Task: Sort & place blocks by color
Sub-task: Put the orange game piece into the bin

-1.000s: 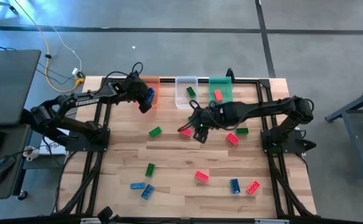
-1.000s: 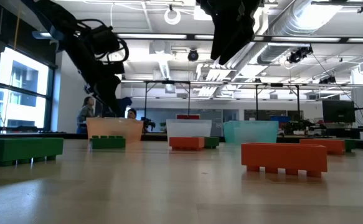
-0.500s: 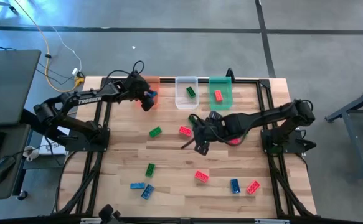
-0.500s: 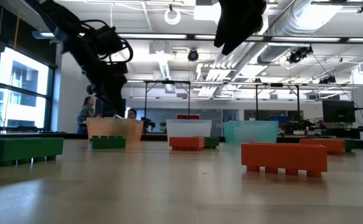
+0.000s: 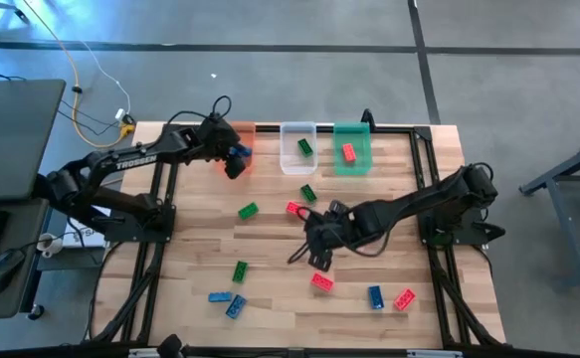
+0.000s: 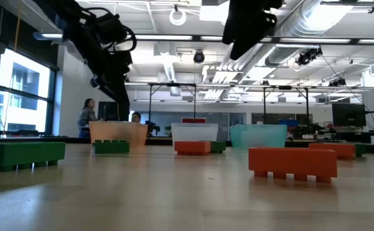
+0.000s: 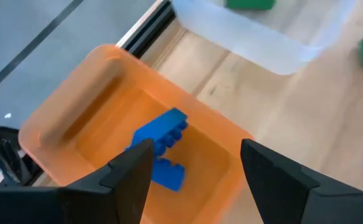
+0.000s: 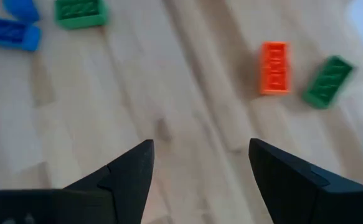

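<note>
Here, left hand [image 7: 193,177] open above orange bin [image 7: 63,124]

The robot has two dark, almost black arms made of long round tubes joined by fat knuckle-like joints; the left black arm [image 5: 120,169] has white letters printed along its long upper tube; the right black arm [image 5: 419,199] is plain and dark, with a chunky rounded joint at the shoulder; thin black cables loop over the wrist of the left arm; each arm stands on a black base with splayed feet; the left gripper [image 7: 193,177] has two flat, dark grey fingers with slanted, wedge-shaped tips; the right gripper [image 8: 200,180] has the same two dark wedge-shaped fingers.
</note>
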Action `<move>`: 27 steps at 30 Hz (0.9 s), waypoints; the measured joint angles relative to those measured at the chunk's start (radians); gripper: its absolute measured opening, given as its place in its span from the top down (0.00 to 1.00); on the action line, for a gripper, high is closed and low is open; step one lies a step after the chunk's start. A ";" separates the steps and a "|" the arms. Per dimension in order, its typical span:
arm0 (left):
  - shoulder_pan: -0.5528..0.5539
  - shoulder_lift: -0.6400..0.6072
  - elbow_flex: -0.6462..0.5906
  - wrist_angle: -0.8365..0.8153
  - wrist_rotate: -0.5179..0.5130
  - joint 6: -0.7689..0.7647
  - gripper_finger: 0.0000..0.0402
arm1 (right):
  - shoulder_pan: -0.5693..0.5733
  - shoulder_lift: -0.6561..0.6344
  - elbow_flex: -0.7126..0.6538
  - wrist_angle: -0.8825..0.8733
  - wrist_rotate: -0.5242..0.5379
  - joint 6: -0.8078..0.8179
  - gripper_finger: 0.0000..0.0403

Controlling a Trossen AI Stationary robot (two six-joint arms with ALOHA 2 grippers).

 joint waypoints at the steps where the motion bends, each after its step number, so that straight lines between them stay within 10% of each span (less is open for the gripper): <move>1: -0.007 -0.014 0.000 -0.014 0.000 0.000 0.43 | 0.010 0.008 0.000 0.016 -0.009 0.000 0.38; 27: -0.107 -0.152 0.000 -0.128 -0.011 -0.071 0.43 | 0.184 0.225 0.000 0.015 -0.146 0.046 0.38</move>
